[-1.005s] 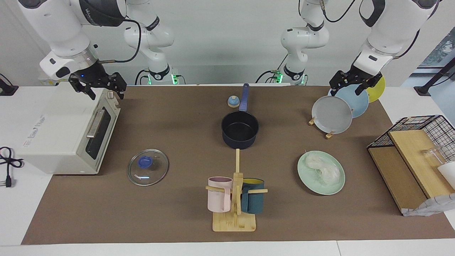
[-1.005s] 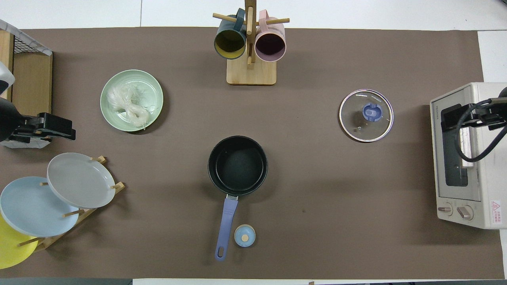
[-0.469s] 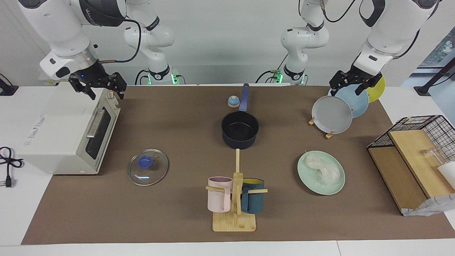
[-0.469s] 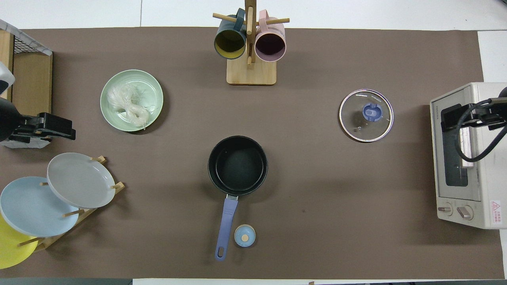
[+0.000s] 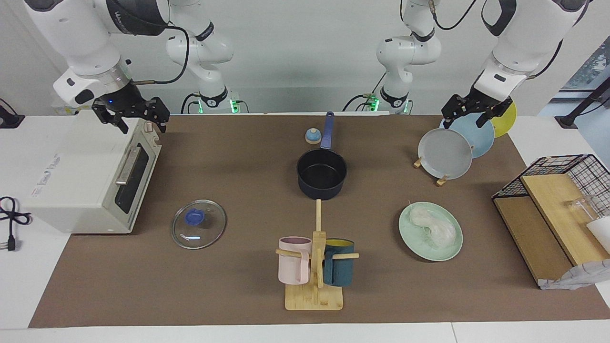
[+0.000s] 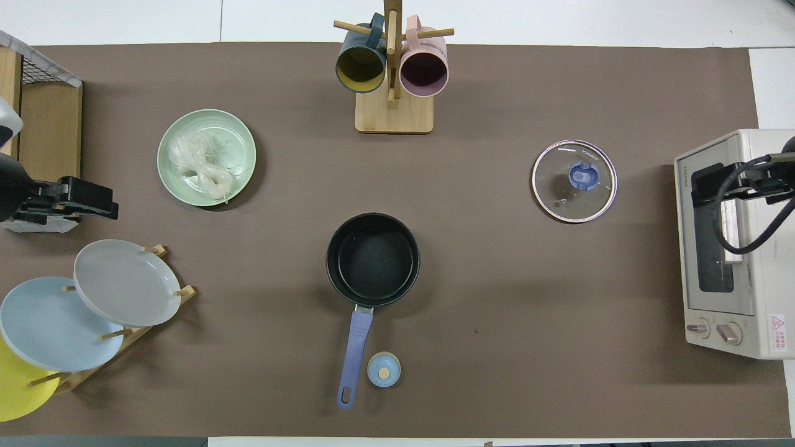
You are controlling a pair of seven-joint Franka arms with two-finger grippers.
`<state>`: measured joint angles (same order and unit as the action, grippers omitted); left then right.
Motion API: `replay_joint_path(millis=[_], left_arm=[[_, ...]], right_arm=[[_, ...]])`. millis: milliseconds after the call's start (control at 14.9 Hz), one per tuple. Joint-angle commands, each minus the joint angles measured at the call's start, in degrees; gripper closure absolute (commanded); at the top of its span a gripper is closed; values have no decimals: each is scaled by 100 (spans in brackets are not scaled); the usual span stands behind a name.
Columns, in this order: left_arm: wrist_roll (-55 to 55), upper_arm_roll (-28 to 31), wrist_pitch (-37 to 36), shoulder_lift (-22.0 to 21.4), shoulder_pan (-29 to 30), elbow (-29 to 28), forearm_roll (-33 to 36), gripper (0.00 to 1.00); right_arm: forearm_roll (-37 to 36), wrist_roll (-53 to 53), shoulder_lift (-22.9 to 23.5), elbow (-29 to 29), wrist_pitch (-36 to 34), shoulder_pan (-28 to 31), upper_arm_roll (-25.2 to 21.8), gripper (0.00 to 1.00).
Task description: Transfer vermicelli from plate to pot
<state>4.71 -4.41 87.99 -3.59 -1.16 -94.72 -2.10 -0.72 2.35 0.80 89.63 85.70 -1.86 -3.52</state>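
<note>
The vermicelli (image 5: 432, 226) lies as a loose white clump on the plate (image 5: 414, 240), toward the left arm's end of the table. The plate sits flat on the brown mat (image 5: 238, 157), farther from the robots than the plate rack (image 5: 431, 167) and well apart from the pot (image 5: 321, 174).

The pot stands upright at the middle of the mat, its black inside bare. Its handle (image 5: 327, 129) points toward the robots. A small blue knob (image 5: 312, 136) rests just beside the handle, toward the right arm's end.

The glass lid (image 5: 198, 224) lies flat on the mat, near the front of the oven (image 5: 90, 176). The mug stand (image 5: 315, 267) is farther from the robots than the pot and carries a pink mug (image 5: 294, 267) and a teal mug (image 5: 339, 269).

The left gripper (image 5: 472, 112) hangs in the air over the rack, above the blue plate (image 5: 481, 136) and the grey plate (image 5: 443, 152). It holds nothing; its fingers are spread wide open.

The right gripper (image 5: 136, 116) hangs over the top corner of the oven. It holds nothing, and its fingers are wide open too.

A wire basket (image 5: 572, 166) with wooden boards stands at the left arm's end of the table.
</note>
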Motion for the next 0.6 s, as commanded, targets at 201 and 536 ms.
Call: replay_joint_path(millis=[201, 536], left_arm=[[56, -51, 1104, 138, 81, -433, 95, 0], [21, -60, 2536, 1614, -60, -450, 87, 0]], right_arm=[[142, -77, -62, 55, -18, 19, 18, 0], [142, -77, -62, 55, -27, 19, 18, 0]])
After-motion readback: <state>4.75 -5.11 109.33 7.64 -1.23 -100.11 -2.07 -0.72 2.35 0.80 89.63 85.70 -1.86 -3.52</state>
